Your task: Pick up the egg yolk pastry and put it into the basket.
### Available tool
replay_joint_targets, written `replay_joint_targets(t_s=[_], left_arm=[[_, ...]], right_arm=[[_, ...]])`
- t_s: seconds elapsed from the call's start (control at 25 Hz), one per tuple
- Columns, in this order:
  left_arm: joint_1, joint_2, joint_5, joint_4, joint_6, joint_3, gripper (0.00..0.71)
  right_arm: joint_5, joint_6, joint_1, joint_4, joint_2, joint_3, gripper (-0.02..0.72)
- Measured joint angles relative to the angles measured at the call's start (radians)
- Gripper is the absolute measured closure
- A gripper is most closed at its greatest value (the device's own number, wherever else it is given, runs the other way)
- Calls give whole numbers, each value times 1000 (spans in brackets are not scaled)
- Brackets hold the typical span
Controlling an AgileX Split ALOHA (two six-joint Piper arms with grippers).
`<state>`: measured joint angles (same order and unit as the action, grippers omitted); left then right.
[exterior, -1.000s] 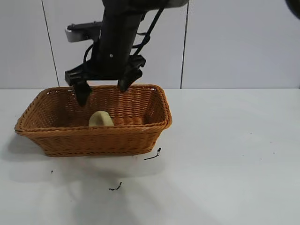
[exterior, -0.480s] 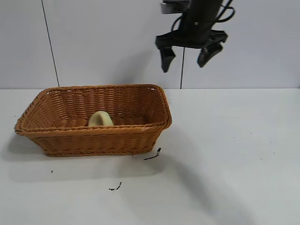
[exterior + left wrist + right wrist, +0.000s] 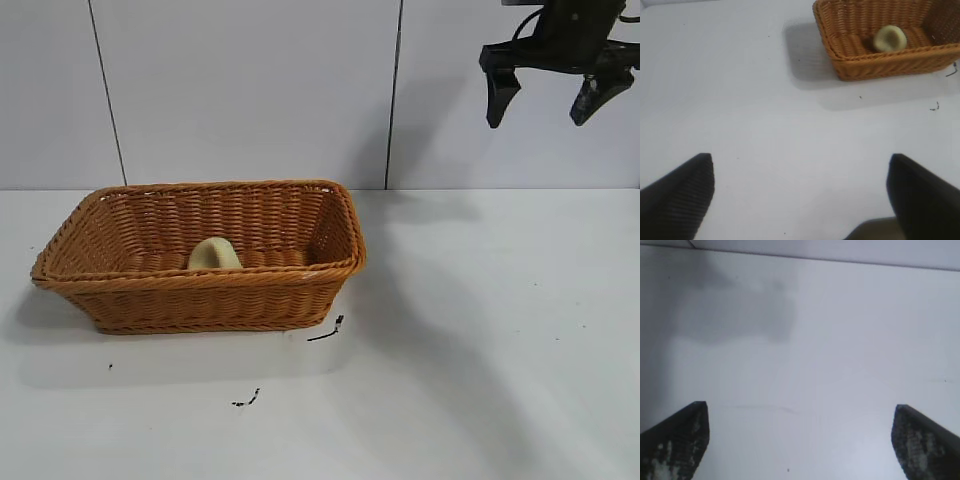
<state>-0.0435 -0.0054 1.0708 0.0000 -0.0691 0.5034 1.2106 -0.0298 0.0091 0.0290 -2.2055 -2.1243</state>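
Note:
The egg yolk pastry (image 3: 214,254), a pale yellow-green lump, lies inside the orange-brown wicker basket (image 3: 200,277) at the left of the table. My right gripper (image 3: 538,122) hangs high at the upper right, far from the basket, open and empty. In the right wrist view its gripper (image 3: 800,407) is open over bare white table. My left gripper (image 3: 800,160) is open and empty over bare table, outside the exterior view. In the left wrist view the basket (image 3: 880,54) with the pastry (image 3: 890,38) in it lies far from that gripper.
Small black scraps (image 3: 325,330) lie on the white table just in front of the basket, with another (image 3: 247,400) nearer the front. A white panelled wall stands behind the table.
My right gripper has risen from over the basket and swung far to the right, open and empty. The pastry has stayed in the basket.

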Motion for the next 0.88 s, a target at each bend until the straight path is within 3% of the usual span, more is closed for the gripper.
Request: replay_joint_targets(t_s=[0.28, 0.88], left_arm=[[0, 0, 0, 0, 0, 0, 14], [0, 0, 0, 0, 0, 0, 14]], right_arm=[[0, 2, 2, -42, 289, 254, 22], [-10, 15, 2, -49, 1249, 1194, 43]])
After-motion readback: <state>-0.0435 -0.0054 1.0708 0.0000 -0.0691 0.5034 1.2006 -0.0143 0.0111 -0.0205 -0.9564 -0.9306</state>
